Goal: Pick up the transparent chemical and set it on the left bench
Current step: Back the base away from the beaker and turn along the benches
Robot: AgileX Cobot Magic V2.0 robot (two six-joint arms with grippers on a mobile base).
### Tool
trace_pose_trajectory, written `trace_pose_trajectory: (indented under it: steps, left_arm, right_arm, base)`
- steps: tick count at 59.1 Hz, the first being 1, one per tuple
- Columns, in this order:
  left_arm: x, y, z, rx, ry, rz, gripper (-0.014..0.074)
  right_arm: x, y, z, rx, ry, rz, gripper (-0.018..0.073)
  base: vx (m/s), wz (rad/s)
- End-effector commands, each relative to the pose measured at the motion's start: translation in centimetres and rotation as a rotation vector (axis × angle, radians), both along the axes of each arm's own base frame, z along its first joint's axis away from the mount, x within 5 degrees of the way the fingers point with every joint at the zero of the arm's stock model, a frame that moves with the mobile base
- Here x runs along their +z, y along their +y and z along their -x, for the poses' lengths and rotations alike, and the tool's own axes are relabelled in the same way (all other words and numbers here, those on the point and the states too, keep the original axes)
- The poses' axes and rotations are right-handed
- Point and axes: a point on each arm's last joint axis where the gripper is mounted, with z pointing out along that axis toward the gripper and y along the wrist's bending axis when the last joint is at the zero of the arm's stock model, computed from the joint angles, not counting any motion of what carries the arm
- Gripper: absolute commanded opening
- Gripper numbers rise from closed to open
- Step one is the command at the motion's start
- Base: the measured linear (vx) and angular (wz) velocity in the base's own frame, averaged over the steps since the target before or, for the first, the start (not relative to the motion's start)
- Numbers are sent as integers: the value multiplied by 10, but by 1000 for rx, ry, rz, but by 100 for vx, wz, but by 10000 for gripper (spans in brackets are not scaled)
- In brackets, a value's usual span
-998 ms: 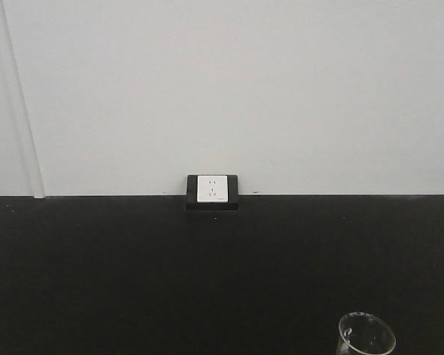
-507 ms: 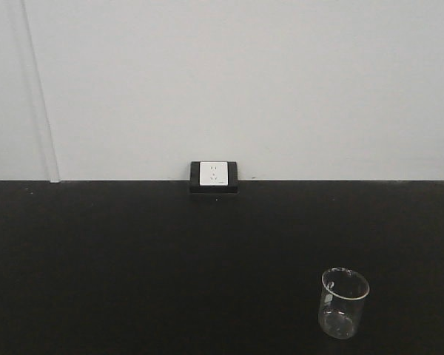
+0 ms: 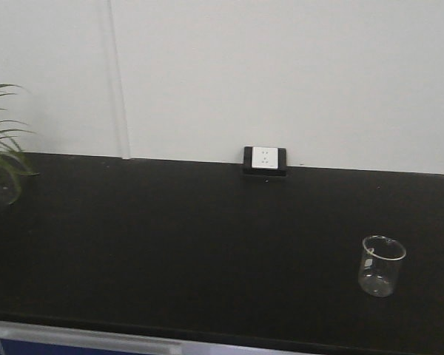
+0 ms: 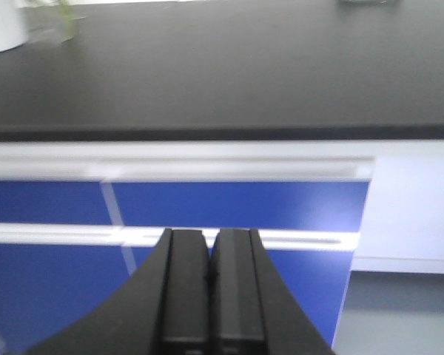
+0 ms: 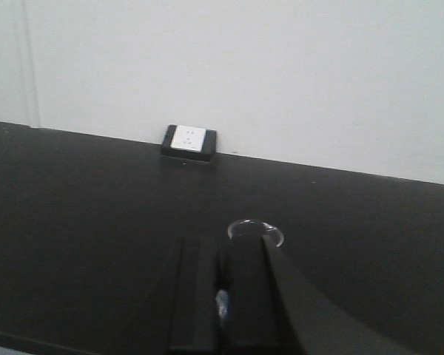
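Plainly, clear beaker (image 3: 382, 265) stands upright, mouth up

Looks like clear, shiny glass on the beaker (image 3: 382, 265). Smooth matt black benchtop (image 3: 170, 237), faint sheen. White plastic socket (image 3: 265, 157), black surround. Slightly glossy blue cabinet fronts (image 4: 237, 205).

A white wall socket in a black frame (image 3: 265, 157) sits at the back of the black bench (image 3: 170, 237), against the plain white wall (image 3: 281, 74). A green leafy plant (image 3: 0, 148) stands at the far left. Glossy blue cabinet fronts (image 4: 59, 203) lie below the bench edge.
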Motion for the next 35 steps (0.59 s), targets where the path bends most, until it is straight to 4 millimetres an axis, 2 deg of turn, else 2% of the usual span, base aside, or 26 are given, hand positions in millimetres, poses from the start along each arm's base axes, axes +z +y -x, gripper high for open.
trace_pose_trajectory:
  steps: [1, 13, 35]
  left_arm:
    - [3, 0, 1, -1, -81, 14, -3]
    - [3, 0, 1, -1, -81, 14, -3]
    - [3, 0, 1, -1, -81, 14, -3]
  right_arm:
    - [14, 4, 0, 39, -75, 0, 0]
    - [14, 4, 0, 39, -75, 0, 0]
    - [14, 4, 0, 39, -75, 0, 0]
  base:
    - [-33, 48]
    - [-32, 59]
    - [-30, 77]
